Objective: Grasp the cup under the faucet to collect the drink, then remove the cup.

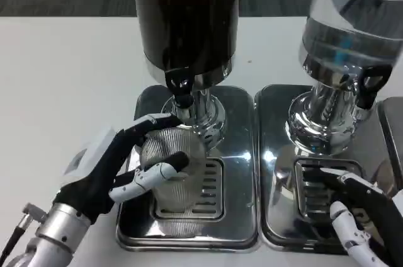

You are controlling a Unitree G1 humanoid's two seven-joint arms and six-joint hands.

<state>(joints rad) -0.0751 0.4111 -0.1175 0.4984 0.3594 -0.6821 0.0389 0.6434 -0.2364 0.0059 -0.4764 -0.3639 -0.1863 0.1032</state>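
Upright, the ribbed clear cup [171, 172] sits clamped in the left robot hand [119, 166] over the drip tray [189, 232], below the dark dispenser's faucet [182, 94]; tipping it risks missing the stream. The right robot hand [359, 220] rests apart.

The dark dispenser [186, 21] is cut off by the top edge, so its upper part and lid are lost; the clear dispenser [352, 21] runs off the top and right edges alike. A third tray [393, 128] shows as a mere sliver at the right edge. The cup [171, 169] is blurred — its rim and whatever it contains cannot be made out — and the left hand [116, 166] covers its near left side. The left forearm [44, 242] leaves at the bottom corner. The right hand [362, 216] is cropped by the bottom and right edges — its finger posture cannot be judged.
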